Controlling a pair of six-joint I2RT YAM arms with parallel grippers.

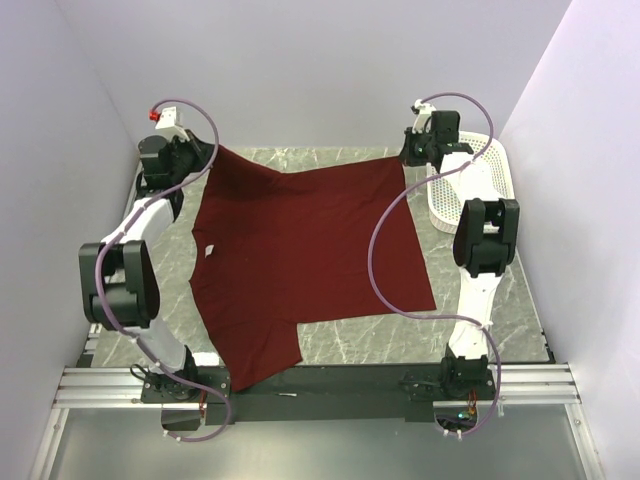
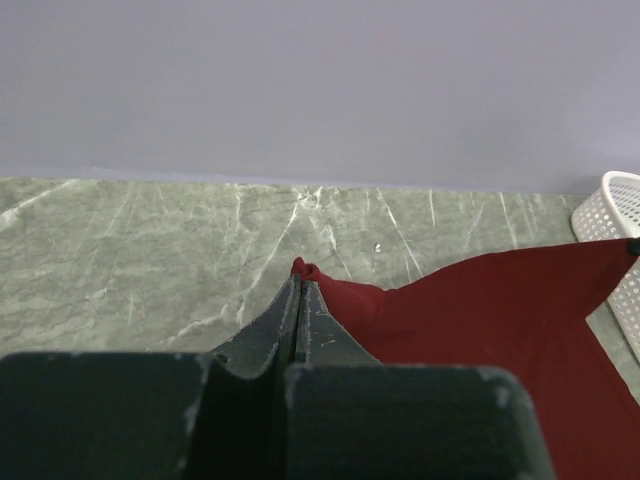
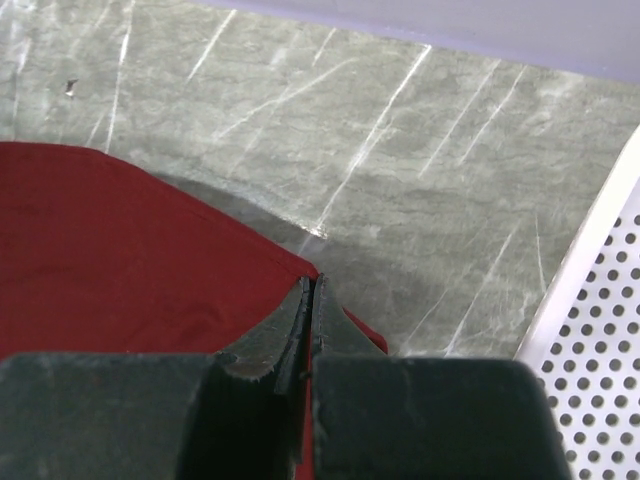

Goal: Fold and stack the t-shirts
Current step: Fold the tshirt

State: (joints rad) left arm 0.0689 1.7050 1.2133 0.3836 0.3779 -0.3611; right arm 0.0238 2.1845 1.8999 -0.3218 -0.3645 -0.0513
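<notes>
Green marble tabletop (image 1: 350,340) is seen from above, the maroon t-shirt (image 1: 300,250) spread open across it (no fold made yet). Left wrist: one far corner is pinched by the left gripper (image 2: 300,287). Right wrist: the other is pinched by the right gripper (image 3: 311,290).

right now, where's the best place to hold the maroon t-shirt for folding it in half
Probably by its far edge, at both ends: the far sleeve tip and the far hem corner. The t-shirt is spread out sideways, collar to the left, so those thin corners pinch easily from the near side. The left claw and right claw are shut on exactly those spots.
</notes>
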